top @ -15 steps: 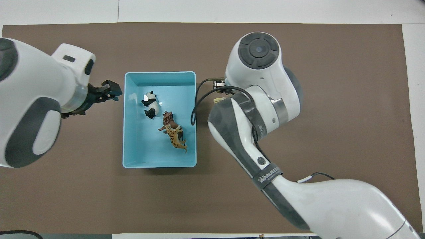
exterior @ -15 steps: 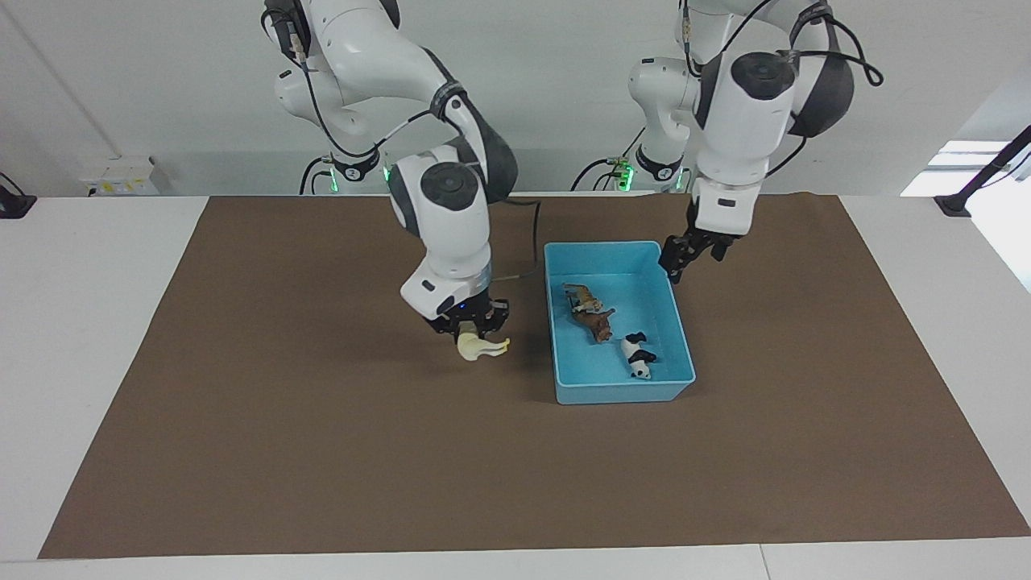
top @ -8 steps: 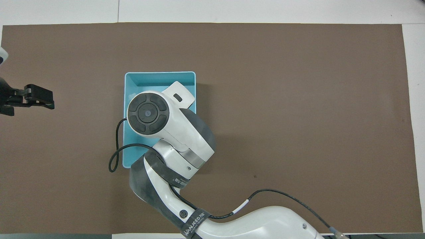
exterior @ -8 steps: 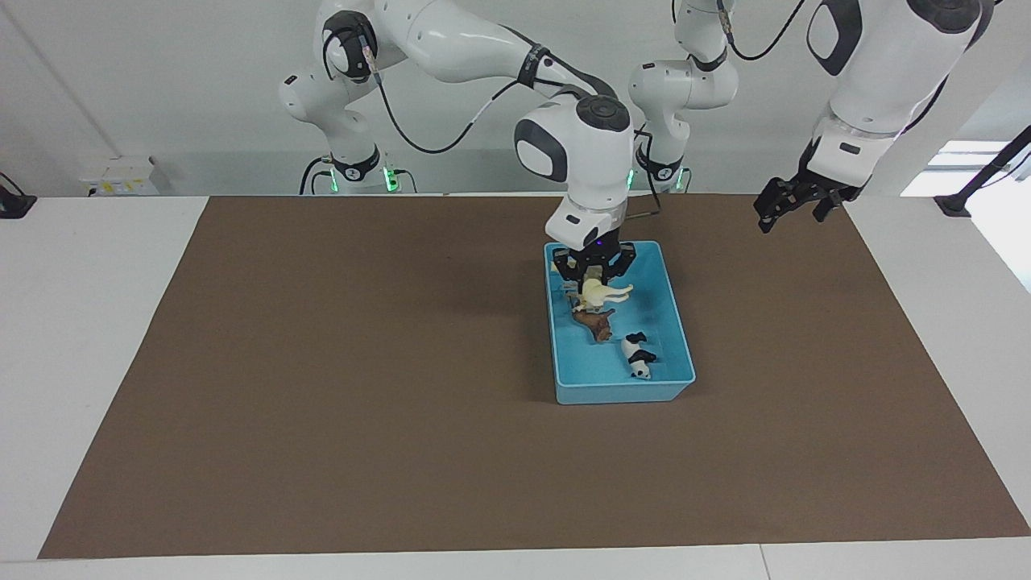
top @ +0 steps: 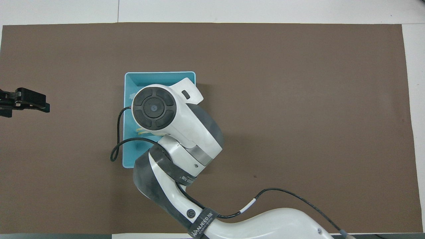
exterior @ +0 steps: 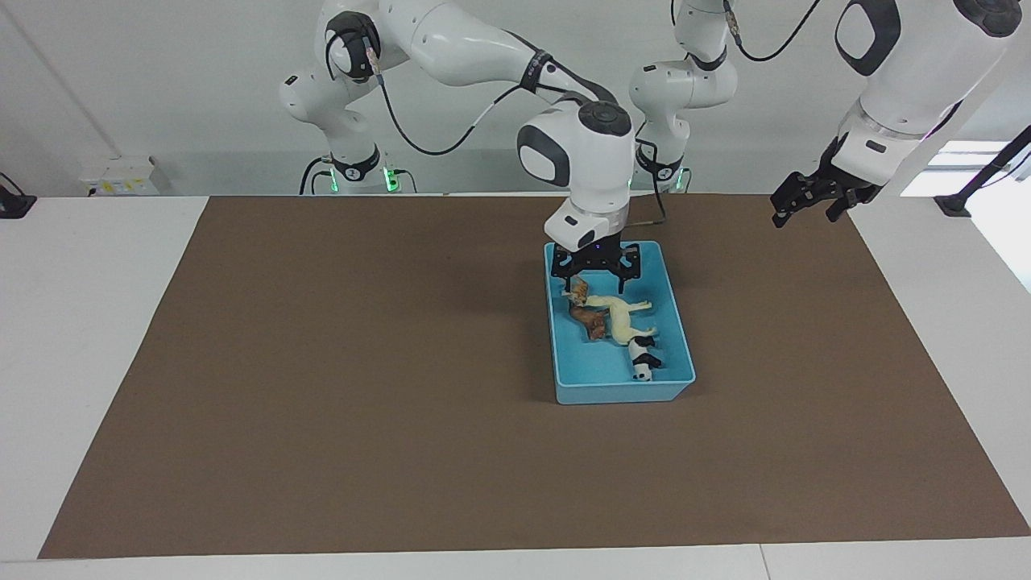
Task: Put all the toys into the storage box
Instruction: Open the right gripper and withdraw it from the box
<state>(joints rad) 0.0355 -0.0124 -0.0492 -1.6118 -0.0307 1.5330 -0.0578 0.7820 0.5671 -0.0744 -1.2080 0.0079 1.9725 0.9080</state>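
Note:
The light blue storage box (exterior: 624, 395) sits mid-table, toward the left arm's end. The cream-white horse (exterior: 624, 316) lies on its side in it, across the brown lion (exterior: 594, 324) and touching the panda (exterior: 643, 358). The orange tiger (exterior: 577, 288) shows partly under my right gripper (exterior: 594, 275), which hangs open and empty well above the middle of the box. In the overhead view the right arm covers most of the box (top: 159, 73); only the horse's legs (top: 143, 132) show. My left gripper (exterior: 803, 211) waits open, raised over the left arm's end of the table, and also shows in the overhead view (top: 35, 102).
A brown mat (exterior: 362, 387) covers the table, with white tabletop (exterior: 80, 362) around it. The right arm's cable (top: 114, 152) loops beside the box.
The right gripper carried the horse over the box, opened and dropped it; the horse now lies in the box. The left gripper drew away from the box and rose toward its own end.

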